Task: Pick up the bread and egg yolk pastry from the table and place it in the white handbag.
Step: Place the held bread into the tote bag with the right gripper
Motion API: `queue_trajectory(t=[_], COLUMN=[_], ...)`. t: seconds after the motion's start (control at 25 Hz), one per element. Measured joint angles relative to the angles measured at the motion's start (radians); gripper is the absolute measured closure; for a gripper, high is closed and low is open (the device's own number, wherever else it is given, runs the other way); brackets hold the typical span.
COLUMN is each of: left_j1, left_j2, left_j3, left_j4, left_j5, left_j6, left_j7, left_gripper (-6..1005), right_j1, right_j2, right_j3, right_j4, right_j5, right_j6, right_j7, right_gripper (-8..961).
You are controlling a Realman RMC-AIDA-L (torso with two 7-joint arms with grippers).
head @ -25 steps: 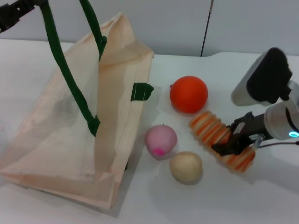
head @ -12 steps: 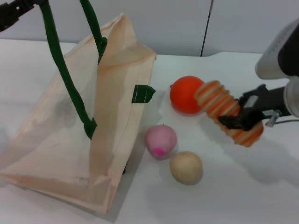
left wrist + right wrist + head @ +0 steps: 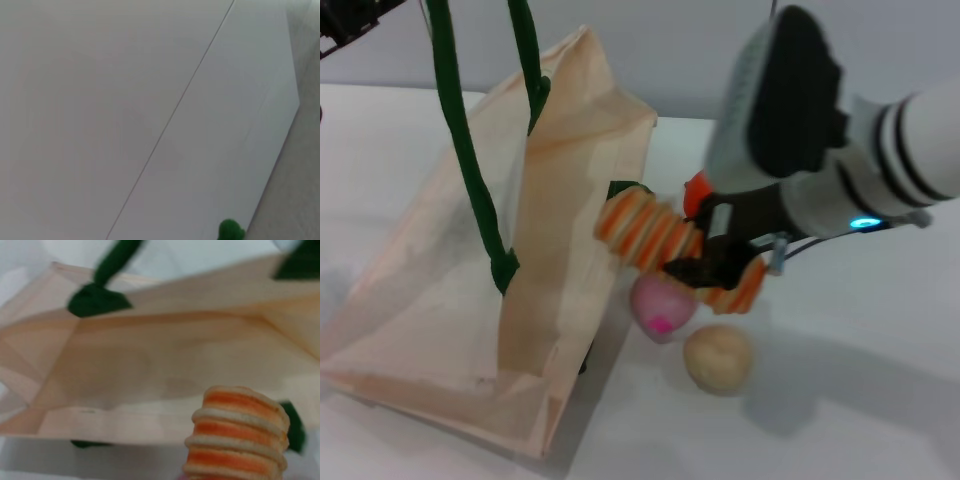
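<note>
Head view: right gripper, jaws clamped on the bread, has carried it from the table to the white handbag mouth; release next. Left jaws unseen.

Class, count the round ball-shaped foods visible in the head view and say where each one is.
3: pink ball beside the white handbag; egg yolk pastry nearest the camera; orange mostly hidden behind the right gripper holding the bread.

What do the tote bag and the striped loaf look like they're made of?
The cream-beige tote with green straps looks like thin matte cloth: it creases, sags and lets light through. The orange-and-cream ridged loaf, held by the right tool, looks like moulded foam or plastic, too evenly striped for real bread.
</note>
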Motion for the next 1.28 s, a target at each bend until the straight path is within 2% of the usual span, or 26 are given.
queue_trajectory(t=[0.32, 0.44, 0.64, 0.96, 1.28], left_j1=[-0.021, -0.029, -0.05, -0.066, -0.088], left_j2=[0.001, 0.001, 0.001, 0.002, 0.001], left_j3=[0.003, 0.004, 0.008, 0.009, 0.009], left_j4=[0.0, 0.0, 0.0, 0.0, -0.002], left_j5=[0.002, 0.004, 0.008, 0.038, 0.06], left_j6=[-0.006, -0.007, -0.007, -0.001, -0.007], left_j7=[-0.019, -0.025, -0.034, -0.048, -0.054], left_gripper=[878, 878, 878, 878, 878], right_j1=[0.165, 0.226, 0.291, 0.349, 0.355], right_j2=[0.0, 0.002, 0.006, 0.008, 0.011], right_j3=[-0.147, -0.214, -0.33, -0.425, -0.48], right_j4=[0.07, 0.091, 0.107, 0.105, 0.164], right_j5=[-0.014, -0.068, -0.119, -0.133, -0.213], right_j6=[0.072, 0.119, 0.193, 0.33, 0.498], right_j7=[0.1, 0.165, 0.217, 0.219, 0.216], right_gripper=[537, 551, 561, 571, 591])
